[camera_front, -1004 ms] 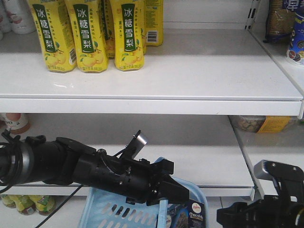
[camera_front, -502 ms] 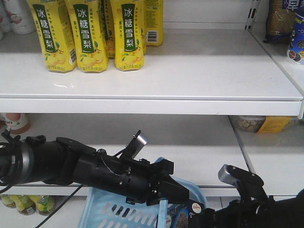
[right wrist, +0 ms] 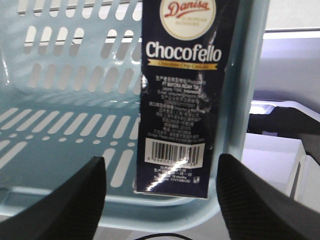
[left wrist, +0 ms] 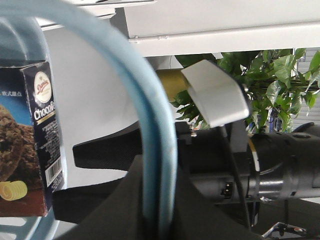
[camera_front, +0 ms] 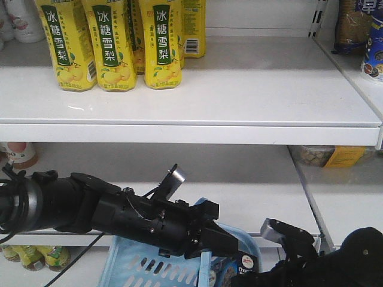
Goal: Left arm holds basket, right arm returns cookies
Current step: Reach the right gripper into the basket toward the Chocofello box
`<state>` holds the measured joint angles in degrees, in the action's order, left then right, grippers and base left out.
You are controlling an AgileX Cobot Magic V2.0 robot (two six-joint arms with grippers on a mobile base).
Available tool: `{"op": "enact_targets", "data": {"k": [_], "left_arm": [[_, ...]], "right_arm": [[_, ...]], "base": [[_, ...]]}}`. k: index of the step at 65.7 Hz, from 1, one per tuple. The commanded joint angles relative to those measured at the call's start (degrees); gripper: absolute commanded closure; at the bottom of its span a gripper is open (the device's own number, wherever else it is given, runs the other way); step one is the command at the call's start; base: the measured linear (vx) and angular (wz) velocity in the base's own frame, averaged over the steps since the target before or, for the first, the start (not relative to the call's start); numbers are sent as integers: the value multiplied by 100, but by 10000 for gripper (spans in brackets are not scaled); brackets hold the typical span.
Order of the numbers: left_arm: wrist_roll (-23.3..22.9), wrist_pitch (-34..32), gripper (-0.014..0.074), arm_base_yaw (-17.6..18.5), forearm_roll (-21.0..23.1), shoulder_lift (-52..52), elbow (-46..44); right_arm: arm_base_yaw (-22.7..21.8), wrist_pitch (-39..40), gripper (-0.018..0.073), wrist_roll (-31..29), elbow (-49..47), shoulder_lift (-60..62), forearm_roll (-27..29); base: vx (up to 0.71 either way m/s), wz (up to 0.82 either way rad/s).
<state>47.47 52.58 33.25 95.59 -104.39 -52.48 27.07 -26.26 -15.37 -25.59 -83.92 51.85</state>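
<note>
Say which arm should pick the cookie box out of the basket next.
Right. The right gripper is open and lined up on the cookies; the left gripper is clamped on the basket rim.

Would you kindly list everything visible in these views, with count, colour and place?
Drink bottles: at least four, yellow, upper shelf, left.
Shelves: two tiers, white, facing the robot.
Tub: one, yellow-labelled, lower shelf, right.
Plant: one, green, background of left wrist view.
Basket: one, light blue, below lower shelf.
Cookie box: one, dark navy, upright inside basket.
Left gripper: one, black, shut on basket.
Right gripper: one, black, open either side of cookie box.
</note>
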Motion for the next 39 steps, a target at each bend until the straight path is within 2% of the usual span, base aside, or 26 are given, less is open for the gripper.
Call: {"op": "enact_targets", "data": {"k": [1, 15, 39], "left_arm": [[90, 340, 603, 4, 350, 328, -137], [90, 340, 603, 4, 350, 328, -137], [90, 340, 603, 4, 350, 328, -137]], "right_arm": [[3, 53, 93, -201, -132, -8, 246], [3, 147, 93, -296, -132, -295, 268], [3, 0, 93, -1107, -344, -419, 890]], "base": [[0, 0], [0, 0], [0, 0]]}}
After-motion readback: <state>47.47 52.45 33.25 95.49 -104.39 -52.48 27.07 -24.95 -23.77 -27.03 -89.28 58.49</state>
